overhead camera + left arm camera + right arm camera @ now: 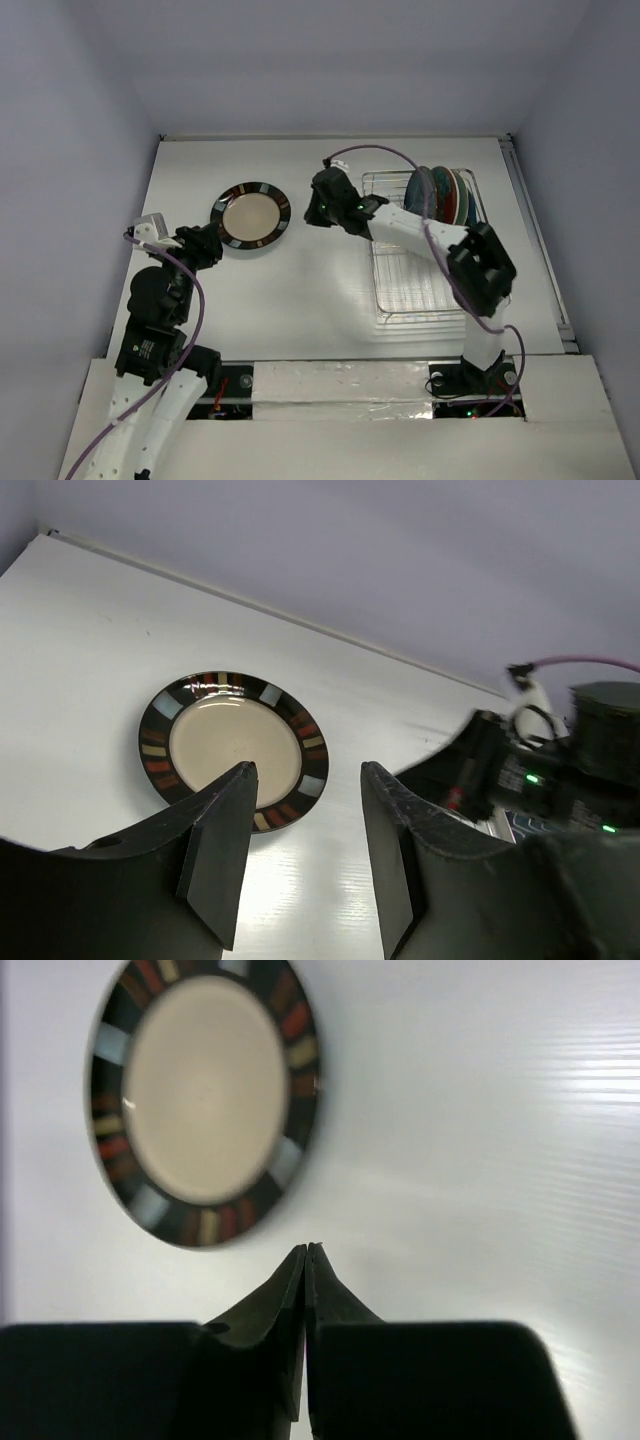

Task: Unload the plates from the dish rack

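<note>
A cream plate with a dark rim of coloured blocks (250, 216) lies flat on the white table, left of the dish rack; it also shows in the left wrist view (234, 748) and the right wrist view (204, 1095). The chrome wire dish rack (410, 285) stands at the right, with several plates (445, 195) upright on edge at its far end. My left gripper (208, 243) is open and empty, just left of the flat plate (305, 780). My right gripper (318, 205) is shut and empty, just right of that plate (307, 1247).
White walls close the table at the back and sides. A purple cable (375, 152) loops over the right arm near the rack. The right arm's elbow (482, 265) hangs over the rack's near part.
</note>
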Robot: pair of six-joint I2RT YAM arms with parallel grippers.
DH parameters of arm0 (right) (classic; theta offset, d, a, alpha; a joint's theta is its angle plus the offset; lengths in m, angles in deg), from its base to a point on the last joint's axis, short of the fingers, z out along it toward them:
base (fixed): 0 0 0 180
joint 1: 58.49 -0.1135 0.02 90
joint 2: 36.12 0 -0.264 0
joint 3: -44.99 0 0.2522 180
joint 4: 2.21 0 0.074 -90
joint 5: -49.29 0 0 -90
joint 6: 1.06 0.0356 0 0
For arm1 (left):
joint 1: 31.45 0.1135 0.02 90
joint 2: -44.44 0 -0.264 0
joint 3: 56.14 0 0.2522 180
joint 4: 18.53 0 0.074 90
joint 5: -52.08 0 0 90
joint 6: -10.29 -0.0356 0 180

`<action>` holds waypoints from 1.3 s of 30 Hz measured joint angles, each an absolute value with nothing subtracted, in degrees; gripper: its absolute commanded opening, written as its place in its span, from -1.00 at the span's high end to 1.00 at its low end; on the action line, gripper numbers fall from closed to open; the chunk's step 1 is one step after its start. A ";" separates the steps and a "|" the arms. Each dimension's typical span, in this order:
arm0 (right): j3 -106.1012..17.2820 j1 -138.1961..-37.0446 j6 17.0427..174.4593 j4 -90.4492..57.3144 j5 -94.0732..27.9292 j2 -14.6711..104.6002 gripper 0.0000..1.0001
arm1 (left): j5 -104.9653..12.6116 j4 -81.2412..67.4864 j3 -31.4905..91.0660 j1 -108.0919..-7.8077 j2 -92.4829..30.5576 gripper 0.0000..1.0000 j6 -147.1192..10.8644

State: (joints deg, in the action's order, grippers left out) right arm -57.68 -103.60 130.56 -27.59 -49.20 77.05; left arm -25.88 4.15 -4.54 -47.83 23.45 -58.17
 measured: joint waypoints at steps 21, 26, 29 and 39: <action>-38.51 -84.82 112.12 -47.35 -74.19 30.19 -0.15 | -25.88 4.13 -4.54 -47.83 23.67 0.15 -58.15; -38.20 -82.70 109.69 -48.27 -72.35 38.25 -0.06 | -25.88 4.13 -4.54 -47.83 23.67 0.15 -58.15; -38.20 -82.11 108.73 -48.55 -72.55 42.08 0.13 | -25.88 4.13 -4.54 -47.83 23.67 0.15 -58.17; -40.85 -81.83 103.88 -52.03 -76.22 48.04 1.00 | -25.88 4.13 -4.54 -47.85 23.67 0.15 -58.17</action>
